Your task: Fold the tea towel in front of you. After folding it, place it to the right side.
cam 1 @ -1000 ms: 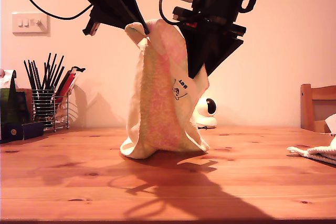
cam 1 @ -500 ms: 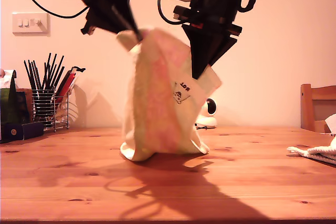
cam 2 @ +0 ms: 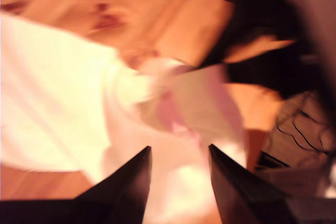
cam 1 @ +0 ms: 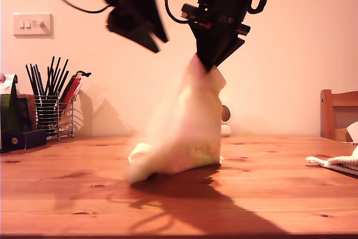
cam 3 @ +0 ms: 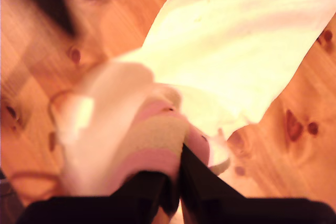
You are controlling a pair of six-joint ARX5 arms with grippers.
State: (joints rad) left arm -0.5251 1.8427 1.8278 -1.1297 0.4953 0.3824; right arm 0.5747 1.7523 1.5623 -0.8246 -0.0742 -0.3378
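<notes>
The tea towel [cam 1: 184, 132], pale yellow with pink stripes, hangs from one pinched corner, and its lower part is heaped on the wooden table [cam 1: 268, 194]. My second gripper [cam 1: 208, 66] is shut on that top corner, and the second wrist view shows striped cloth [cam 3: 157, 129] clamped between the fingers of my second gripper [cam 3: 181, 148]. My first gripper [cam 1: 152, 42] is up towards the exterior view's left, open and clear of the towel. Its wrist view shows my first gripper [cam 2: 178, 150] with spread fingers, and the blurred towel [cam 2: 63, 103] lies below them.
A wire holder of pens [cam 1: 50, 110] and a dark case [cam 1: 17, 138] stand at the exterior view's left. A small white camera [cam 1: 225, 118] sits behind the towel. A chair [cam 1: 338, 116] and a white cloth [cam 1: 335, 163] are at the exterior view's right.
My first gripper has let go of its towel corner and drawn back. That side of the towel has dropped, so it now hangs from my second gripper alone.
</notes>
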